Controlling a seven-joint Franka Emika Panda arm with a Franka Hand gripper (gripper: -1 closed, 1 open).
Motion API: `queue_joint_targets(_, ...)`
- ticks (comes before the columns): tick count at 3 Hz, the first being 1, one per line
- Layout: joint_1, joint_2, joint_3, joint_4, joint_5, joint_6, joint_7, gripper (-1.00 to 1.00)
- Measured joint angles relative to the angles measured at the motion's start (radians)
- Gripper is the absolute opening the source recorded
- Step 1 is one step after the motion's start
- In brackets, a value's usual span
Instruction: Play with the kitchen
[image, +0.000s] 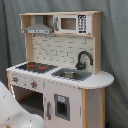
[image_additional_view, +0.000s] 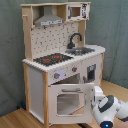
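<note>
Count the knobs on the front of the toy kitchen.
2 knobs show on the kitchen front panel under the hob: one nearer the second exterior view's left, one toward the sink. Others may be hidden.

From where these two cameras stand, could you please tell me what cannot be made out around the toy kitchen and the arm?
- The tool: in the second exterior view the arm's white body hides whether it grips the oven door.
- The arm: cut off by the first exterior view's lower left edge; its tip is out of frame.
- The oven's inside: dark in the first exterior view.
- The knobs: markings too small.
</note>
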Motion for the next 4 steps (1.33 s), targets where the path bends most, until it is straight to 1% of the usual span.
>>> queue_joint_targets(1, -0.061, -0.002, -0.001, 0.001, -0.024, 0.082, 0.0, 1.0)
queue_joint_targets(2, -0.116, -0.003, -0.001, 0.001, -0.065, 0.157, 0.0, 1.0)
queue_joint_targets(3, -0.147, 0.002, -0.039, 0.004, -0.151, 0.166, -0.029, 1.0)
queue_joint_targets(4, -0.215, 0.0, -0.044, -0.024, -0.213, 0.196, -0.033, 1.0)
